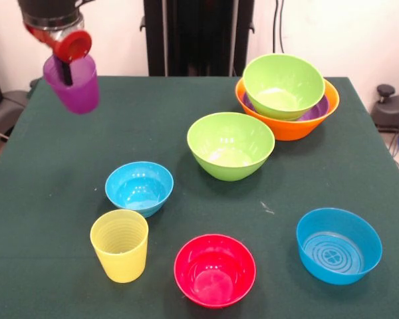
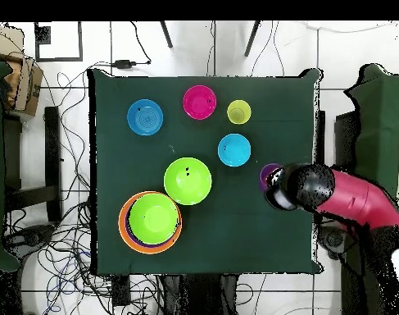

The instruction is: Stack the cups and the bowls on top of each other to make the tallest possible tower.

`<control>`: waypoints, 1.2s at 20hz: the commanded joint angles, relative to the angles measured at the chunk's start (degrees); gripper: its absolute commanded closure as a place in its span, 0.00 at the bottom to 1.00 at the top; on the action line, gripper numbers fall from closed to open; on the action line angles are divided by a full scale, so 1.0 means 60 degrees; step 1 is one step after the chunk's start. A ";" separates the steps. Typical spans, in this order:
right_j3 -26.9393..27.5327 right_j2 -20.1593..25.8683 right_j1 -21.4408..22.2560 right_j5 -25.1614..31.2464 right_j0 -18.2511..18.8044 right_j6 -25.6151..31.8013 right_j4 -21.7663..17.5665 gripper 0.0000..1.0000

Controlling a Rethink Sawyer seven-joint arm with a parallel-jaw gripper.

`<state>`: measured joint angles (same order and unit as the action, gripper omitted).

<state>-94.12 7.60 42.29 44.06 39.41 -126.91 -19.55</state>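
Note:
My gripper (image 1: 66,70) is shut on the translucent purple cup (image 1: 76,85) and holds it above the table's far left corner; one dark finger reaches inside the cup. In the overhead view the cup (image 2: 269,174) shows beside the arm's head. The tower stands at the far right: the orange bowl (image 1: 289,127) holds the shallow purple bowl (image 1: 317,109) and a lime green bowl (image 1: 282,85). Loose on the table are another lime green bowl (image 1: 231,145), a blue bowl (image 1: 139,187), the ribbed yellow cup (image 1: 120,244), the pink-red bowl (image 1: 215,270) and a second blue bowl (image 1: 338,245).
The dark green table (image 1: 66,159) carries everything. The black pedestal (image 1: 198,36) stands behind its far edge. Cables (image 2: 67,246) lie on the floor beside the table in the overhead view.

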 commanded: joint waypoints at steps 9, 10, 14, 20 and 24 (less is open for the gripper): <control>-0.3845 0.1471 0.1162 -0.2513 0.0747 0.2189 -0.1935 1.00; -0.3829 0.1518 0.1006 -0.2692 0.0797 0.2100 -0.2049 1.00; -0.3456 0.1322 0.0078 -0.3541 0.0725 0.1371 -0.2659 1.00; -0.3155 0.0979 -0.0952 -0.4700 0.0727 0.0663 -0.3401 1.00; -0.2897 0.0901 -0.1466 -0.5028 0.0803 0.0508 -0.3623 1.00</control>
<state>-112.50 9.63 40.48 19.35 44.31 -126.91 -35.99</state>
